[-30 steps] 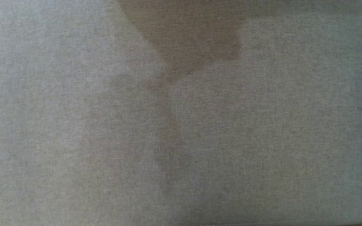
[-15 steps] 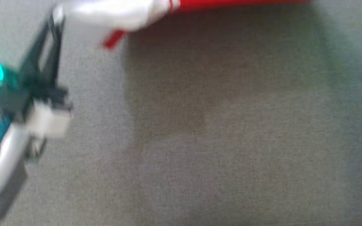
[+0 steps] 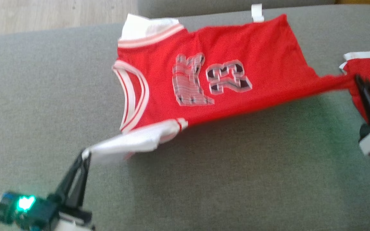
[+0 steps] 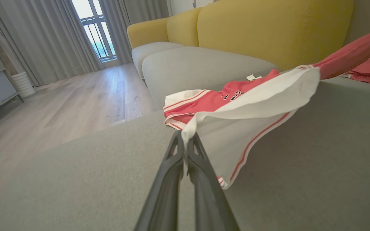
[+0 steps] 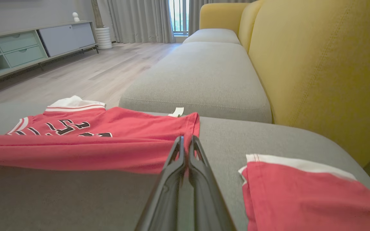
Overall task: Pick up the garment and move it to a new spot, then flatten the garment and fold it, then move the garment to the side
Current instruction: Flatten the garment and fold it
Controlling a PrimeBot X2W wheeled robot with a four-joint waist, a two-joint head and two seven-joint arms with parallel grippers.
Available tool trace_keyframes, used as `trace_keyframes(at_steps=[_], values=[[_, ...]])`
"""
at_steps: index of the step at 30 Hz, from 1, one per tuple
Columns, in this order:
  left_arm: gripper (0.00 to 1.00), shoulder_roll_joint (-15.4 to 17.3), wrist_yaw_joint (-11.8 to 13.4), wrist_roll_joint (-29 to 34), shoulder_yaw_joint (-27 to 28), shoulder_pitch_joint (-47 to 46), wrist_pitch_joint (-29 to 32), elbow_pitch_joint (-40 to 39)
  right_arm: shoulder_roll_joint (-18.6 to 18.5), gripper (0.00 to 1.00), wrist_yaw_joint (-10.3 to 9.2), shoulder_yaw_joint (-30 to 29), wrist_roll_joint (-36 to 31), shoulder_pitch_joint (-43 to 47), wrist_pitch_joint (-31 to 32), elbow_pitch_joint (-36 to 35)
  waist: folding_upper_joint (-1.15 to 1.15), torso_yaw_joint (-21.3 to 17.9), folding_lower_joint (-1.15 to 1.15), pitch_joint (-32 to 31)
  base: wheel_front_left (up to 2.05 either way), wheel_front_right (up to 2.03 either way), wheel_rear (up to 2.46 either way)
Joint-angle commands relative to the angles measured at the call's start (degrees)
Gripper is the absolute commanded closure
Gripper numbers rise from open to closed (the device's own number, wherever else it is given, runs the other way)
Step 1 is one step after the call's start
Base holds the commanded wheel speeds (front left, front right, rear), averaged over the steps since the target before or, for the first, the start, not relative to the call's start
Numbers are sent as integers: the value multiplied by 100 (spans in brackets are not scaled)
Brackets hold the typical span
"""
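Centrally, in the upper half of the head view, the red jersey (image 3: 236, 64) spans the grey sofa seat (image 3: 236, 179); left end effector (image 3: 85, 155), lower left, clamps its white strap; right end effector (image 3: 358, 79), right edge, clamps its red hem.

Soft daylight enters through the window (image 4: 92, 29) far beyond the left jaws. Head view: motion blur throughout; the garment (image 3: 223, 73) casts a broad soft shadow on the cushion (image 3: 236, 179) between the left and right jaws; the green lamp (image 3: 26, 203) behind the left jaws blooms. Wrist views: sharp, with wide-angle stretch at the edges.
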Motion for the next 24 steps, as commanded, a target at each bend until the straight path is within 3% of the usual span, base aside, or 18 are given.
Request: trace_keyframes(at_steps=[1,7,15,24], values=[[100,215,86,-44,231,-102,-37,-163,-256,100,-5,-113,62,155,-63,-124,-1,-8,2,-69,0,0,0],[100,132,80,-183,103,288,-42,-252,-255,100,-5,-422,47,779,-63,-358,-1,-8,2,-84,0,0,0],[100,-17,-127,-168,30,-177,90,-8,-132,100,-5,-392,39,835,5,-327,-1,-22,2,173,0,0,0],[100,-499,-710,56,-50,-1615,62,982,146,100,-5,-139,67,139,189,137,-1,53,2,715,0,0,0]])
